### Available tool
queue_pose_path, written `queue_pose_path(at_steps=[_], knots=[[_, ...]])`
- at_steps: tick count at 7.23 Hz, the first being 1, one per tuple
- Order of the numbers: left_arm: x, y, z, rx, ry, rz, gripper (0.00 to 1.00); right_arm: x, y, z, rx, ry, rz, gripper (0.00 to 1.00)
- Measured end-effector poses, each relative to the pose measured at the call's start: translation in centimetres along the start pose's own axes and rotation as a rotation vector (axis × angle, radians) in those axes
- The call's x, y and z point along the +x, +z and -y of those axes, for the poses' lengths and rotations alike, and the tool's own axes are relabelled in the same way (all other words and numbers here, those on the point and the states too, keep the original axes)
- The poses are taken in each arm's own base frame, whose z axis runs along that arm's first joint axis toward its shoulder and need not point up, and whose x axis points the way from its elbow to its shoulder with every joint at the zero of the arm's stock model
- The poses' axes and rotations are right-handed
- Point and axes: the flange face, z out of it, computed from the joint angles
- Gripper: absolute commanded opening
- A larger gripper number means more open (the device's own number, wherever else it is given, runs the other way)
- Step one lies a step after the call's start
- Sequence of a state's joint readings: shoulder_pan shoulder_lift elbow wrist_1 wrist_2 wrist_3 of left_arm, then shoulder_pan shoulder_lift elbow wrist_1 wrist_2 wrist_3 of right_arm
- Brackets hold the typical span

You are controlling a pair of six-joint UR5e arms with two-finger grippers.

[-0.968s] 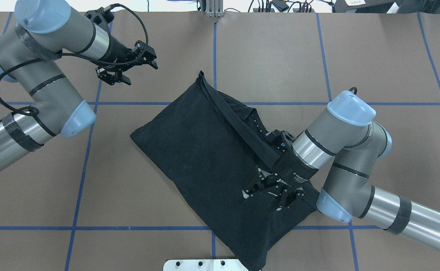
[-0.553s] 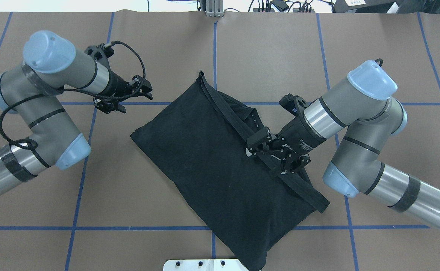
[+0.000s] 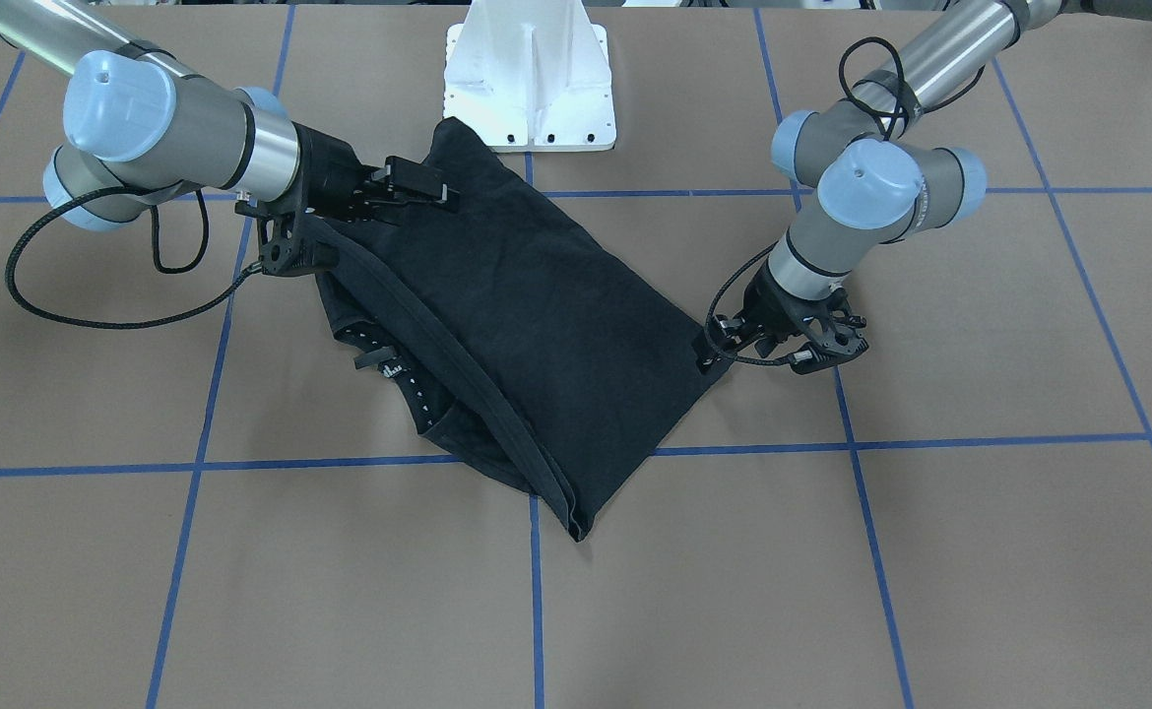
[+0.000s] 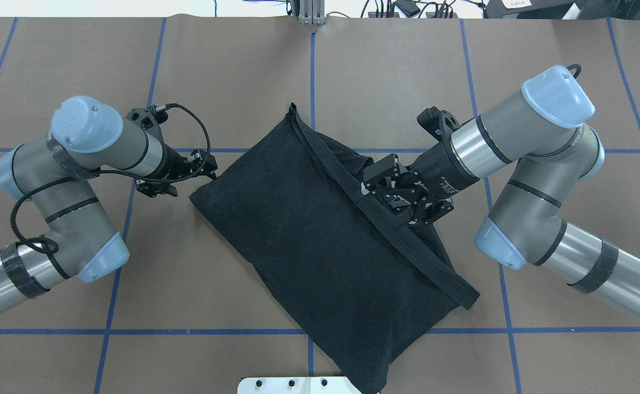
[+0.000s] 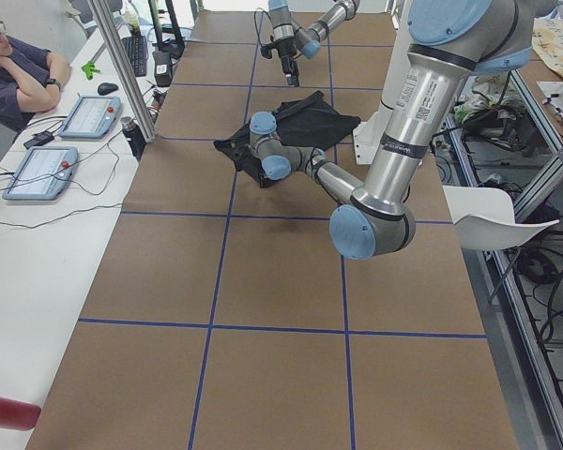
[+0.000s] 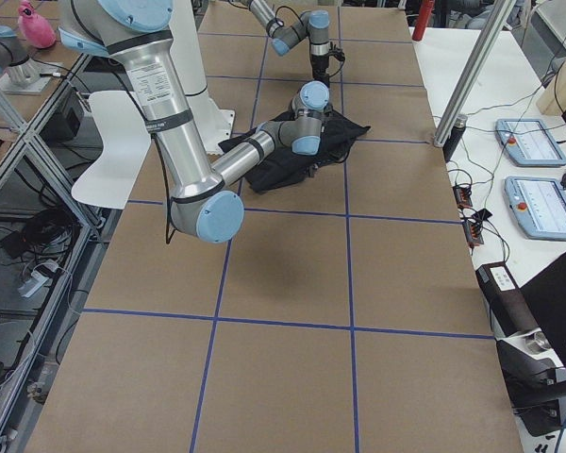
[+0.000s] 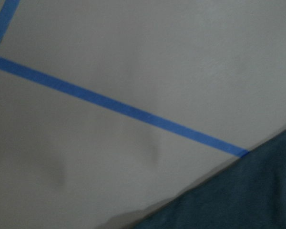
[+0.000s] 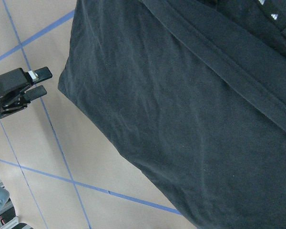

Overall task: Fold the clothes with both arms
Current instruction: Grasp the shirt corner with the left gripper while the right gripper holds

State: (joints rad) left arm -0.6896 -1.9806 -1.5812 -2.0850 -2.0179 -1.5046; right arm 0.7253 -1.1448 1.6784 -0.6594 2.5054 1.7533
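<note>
Looking down from overhead, we see the black T-shirt (image 4: 309, 235) lying folded on the brown table (image 4: 216, 284), set diagonal across the middle, no chest print showing. Its near corner reaches the white base (image 3: 532, 79). The left gripper (image 4: 193, 178) sits low, just beside the shirt's left corner and pointing at it. Its fingers are apart w/ nothing btwn them; we can't tell if a tip touches the cloth. The left wrist cam shows only tabletop, a blue tape line (image 7: 119, 107) and that corner at bottom right. The right gripper (image 4: 391, 200) is over the shirt's right side, above the hem band (image 4: 435, 268) that crosses the top layer. Its jaws are spread and hold nothing. The right wrist cam looks down on flat cloth, w/ the left gripper beyond the far corner. Small white marks (image 3: 394, 372) show on the layer under the band.
</note>
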Motion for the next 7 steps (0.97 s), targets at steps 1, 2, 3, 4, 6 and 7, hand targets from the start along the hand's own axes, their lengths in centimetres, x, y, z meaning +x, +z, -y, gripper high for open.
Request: queue_pose_path(at_steps=[1,2,3,4,6,7], knots=[[0.0,0.5,-0.7,-0.01,0.006,0.005,0.89,0.0,-0.1,0.1,0.006,0.0,0.001,1.0],[0.1,1.0,-1.5,-0.02,0.013,0.008,0.86,0.0,-0.1,0.2,0.01,0.001,0.002,1.0],[0.1,1.3,-1.9,-0.022,0.017,0.011,0.83,0.0,-0.2,0.3,0.012,0.001,0.002,1.0],[0.1,1.5,-2.0,-0.022,0.018,0.013,0.77,0.0,-0.3,0.3,0.014,0.002,0.002,1.0],[-0.1,1.7,-2.0,-0.021,0.018,0.018,0.77,0.0,-0.4,0.4,0.017,0.002,0.003,1.0],[-0.2,1.8,-2.0,-0.021,0.018,0.02,0.77,0.0,-0.5,0.4,0.019,0.002,0.004,1.0]])
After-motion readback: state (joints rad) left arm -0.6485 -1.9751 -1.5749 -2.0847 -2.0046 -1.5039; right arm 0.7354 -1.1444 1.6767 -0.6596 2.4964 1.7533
